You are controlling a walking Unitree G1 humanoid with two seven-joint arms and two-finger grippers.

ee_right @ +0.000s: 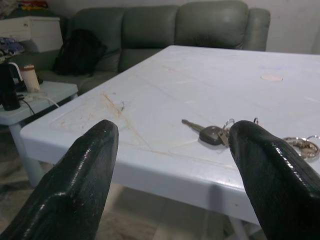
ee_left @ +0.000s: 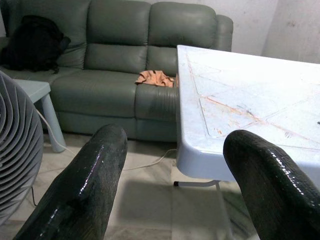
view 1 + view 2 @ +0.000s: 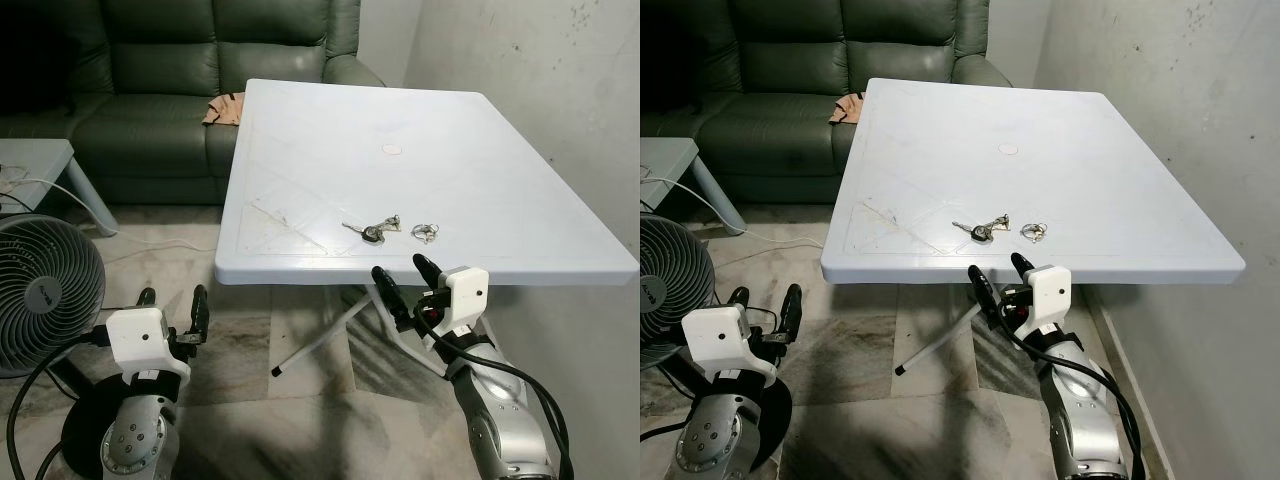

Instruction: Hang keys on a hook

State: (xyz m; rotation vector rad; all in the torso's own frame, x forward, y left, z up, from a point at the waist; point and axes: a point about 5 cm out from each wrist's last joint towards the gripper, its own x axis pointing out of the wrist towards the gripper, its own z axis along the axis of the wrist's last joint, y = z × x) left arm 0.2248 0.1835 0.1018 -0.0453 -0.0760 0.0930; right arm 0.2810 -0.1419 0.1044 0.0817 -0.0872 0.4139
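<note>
1. The keys (image 3: 371, 232) lie flat on the white table (image 3: 480, 150), near its front edge and slightly left of the middle. A dark-headed key with its blade pointing left is seen, joined to a small cluster of metal.
2. A separate metal ring (image 3: 425, 232) is seen just beside the keys, to their right; whether it is linked to them cannot be told.
3. The right gripper (image 3: 406, 282) is held just above and in front of the table edge, in front of the keys, with its fingers spread wide and nothing between them.
4. The left gripper (image 3: 173, 305) is held just above table height, near the fan (image 3: 45, 290), well apart from the table, its fingers likewise parted and empty.
5. The keys are judged to be light, rigid and thin. Being metal on smooth plastic, they are likely to slide when pushed and not to rise into the grip.
6. Because they lie so flat, little is offered for the fingers to close on. The dark key head, the thickest part, is judged the best place to be taken; the ring cluster next to it is a second choice.
7. Loose parts are expected to dangle and swing once lifted, which would make it harder for a ring to be slipped over a hook.
8. No hook can be made out in these views.
</note>
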